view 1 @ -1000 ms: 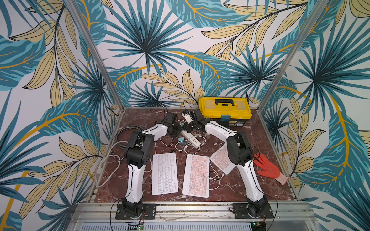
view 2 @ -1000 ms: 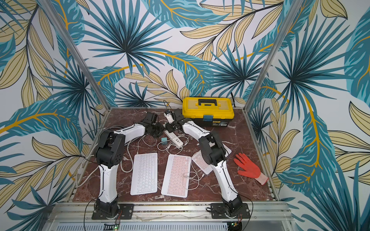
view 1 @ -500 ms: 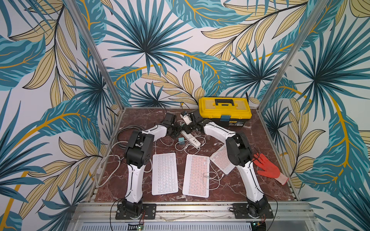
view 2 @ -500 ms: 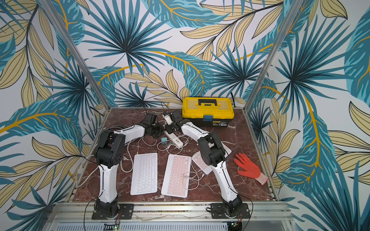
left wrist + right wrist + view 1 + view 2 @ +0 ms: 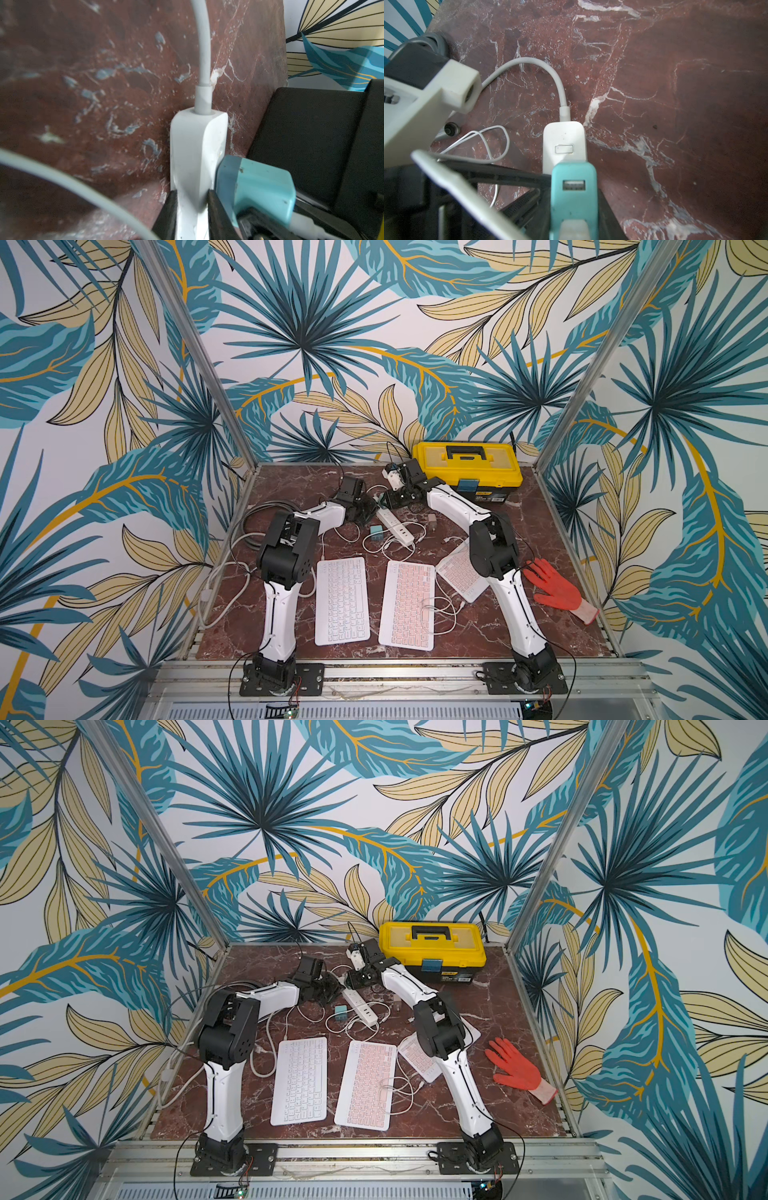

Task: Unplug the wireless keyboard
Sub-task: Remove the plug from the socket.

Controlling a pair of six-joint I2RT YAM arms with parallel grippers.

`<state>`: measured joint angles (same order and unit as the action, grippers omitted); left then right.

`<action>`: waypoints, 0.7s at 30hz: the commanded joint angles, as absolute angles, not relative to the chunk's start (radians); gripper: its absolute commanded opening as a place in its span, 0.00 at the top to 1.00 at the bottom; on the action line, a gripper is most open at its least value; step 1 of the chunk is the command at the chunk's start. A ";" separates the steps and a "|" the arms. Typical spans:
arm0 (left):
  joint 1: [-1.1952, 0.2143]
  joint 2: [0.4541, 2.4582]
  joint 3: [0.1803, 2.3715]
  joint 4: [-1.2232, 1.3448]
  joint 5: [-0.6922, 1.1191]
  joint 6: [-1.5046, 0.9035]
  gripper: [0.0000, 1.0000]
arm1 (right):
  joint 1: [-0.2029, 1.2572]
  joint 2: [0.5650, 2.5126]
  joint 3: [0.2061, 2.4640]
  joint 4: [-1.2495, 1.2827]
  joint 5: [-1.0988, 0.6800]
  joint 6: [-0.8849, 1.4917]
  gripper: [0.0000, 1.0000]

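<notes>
Two grips — left fingers (image 5: pixel 167 217) clamp power strip (image 5: pixel 195 149), right fingers (image 5: pixel 607 214) (black) clamp teal charger (image 5: pixel 574 199).

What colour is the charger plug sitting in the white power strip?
Teal charger plug, clearest in the right wrist view.

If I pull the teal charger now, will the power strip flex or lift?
The power strip looks like rigid plastic, so it likely won't flex. It seems light and might lift, but the left gripper clamps its end. Its thick cord curves slackly, so probably little tug.
</notes>
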<state>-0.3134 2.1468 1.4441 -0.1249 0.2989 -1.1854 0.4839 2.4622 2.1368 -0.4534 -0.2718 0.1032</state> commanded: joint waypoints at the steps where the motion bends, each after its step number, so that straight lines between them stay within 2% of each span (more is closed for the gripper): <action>1: -0.313 2.206 1.403 -0.281 0.281 -1.171 0.74 | 0.520 2.433 2.175 -0.445 -0.230 0.062 0.80; 9: -0.321 2.221 1.397 -0.281 0.298 -1.166 0.74 | 0.579 2.468 2.298 -0.584 -0.097 -0.123 0.80; 13: -0.321 2.228 1.388 -0.282 0.301 -1.173 0.74 | 0.600 2.457 2.284 -0.566 -0.054 -0.206 0.80; 16: -0.313 2.231 1.383 -0.281 0.304 -1.180 0.74 | 0.604 2.402 2.157 -0.444 -0.091 -0.214 0.80; 21: -0.289 2.226 1.360 -0.281 0.300 -1.184 0.74 | 0.603 2.270 1.813 -0.059 -0.121 -0.123 0.83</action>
